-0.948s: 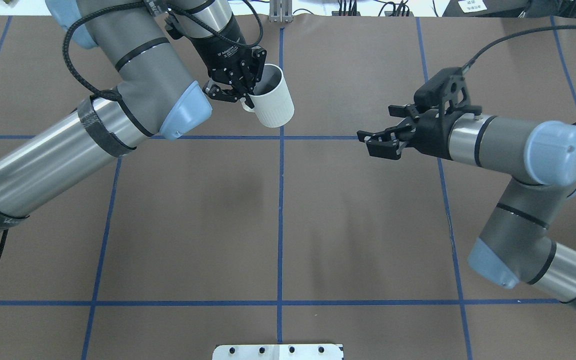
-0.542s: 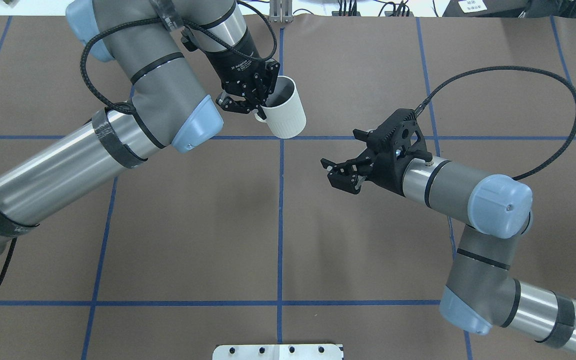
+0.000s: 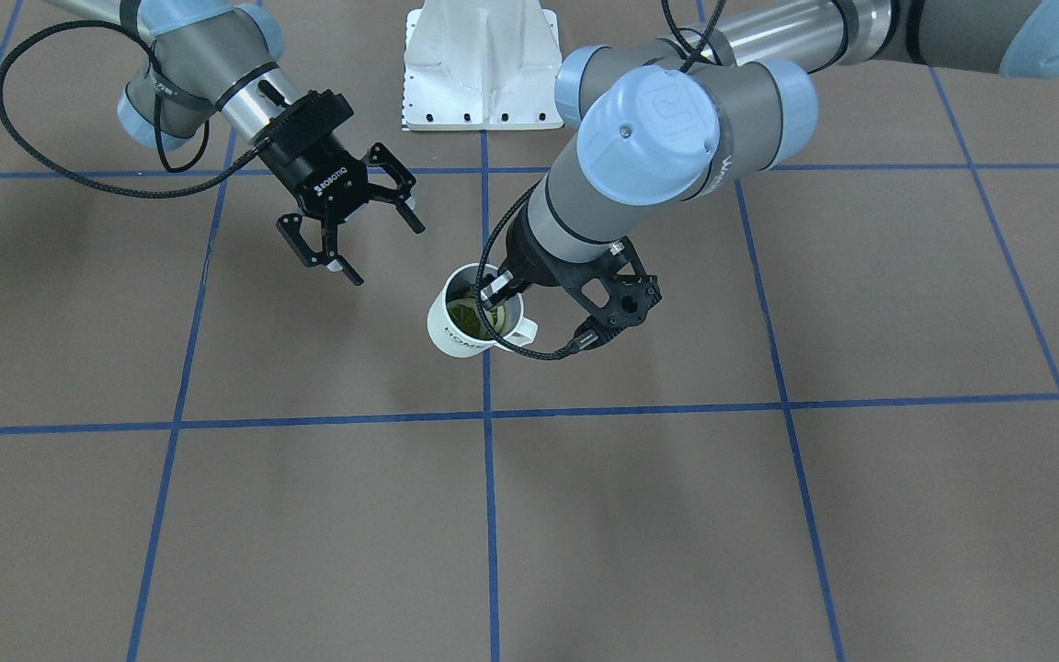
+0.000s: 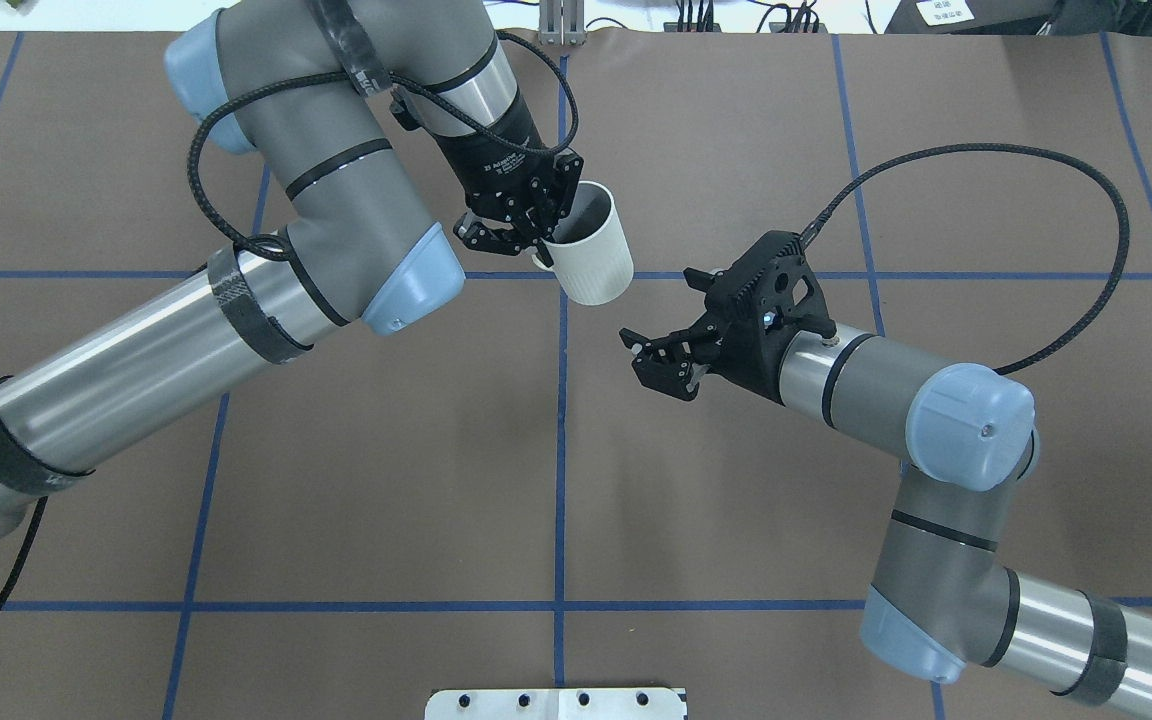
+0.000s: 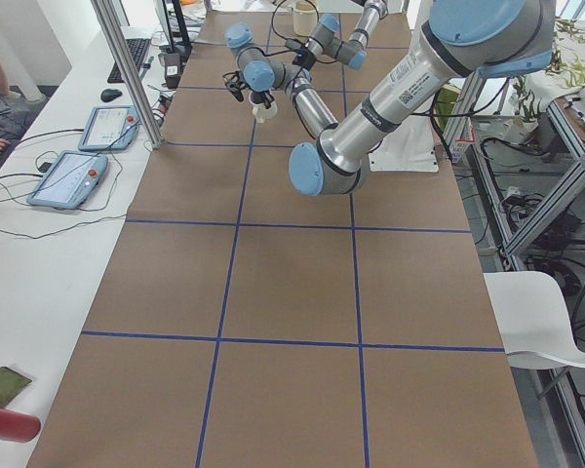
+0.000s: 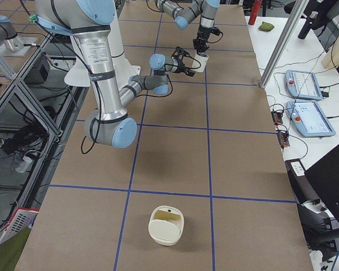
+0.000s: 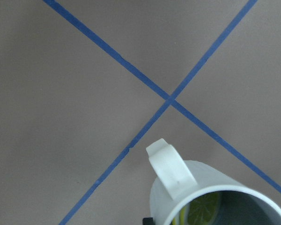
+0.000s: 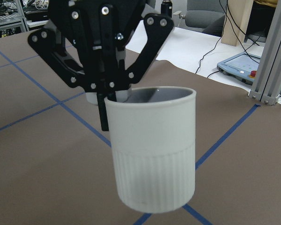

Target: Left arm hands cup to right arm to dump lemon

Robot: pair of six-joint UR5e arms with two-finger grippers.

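The white cup hangs tilted above the table near the centre line, held at its rim by my left gripper, which is shut on it with one finger inside the mouth. In the front view the lemon lies inside the cup. The left wrist view shows the cup's handle and a slice of lemon. My right gripper is open and empty, a short way to the right of the cup and pointed at it. The right wrist view shows the cup straight ahead under the left gripper.
Brown table paper with a blue tape grid. A white mounting plate sits at the robot's base edge. A white holder lies at the table's right end. Tablets and cables lie on the side bench.
My left arm has carried the cup rightward and a little nearer to the centre crossing. My right arm has swung left and toward the cup, with its gripper still open.
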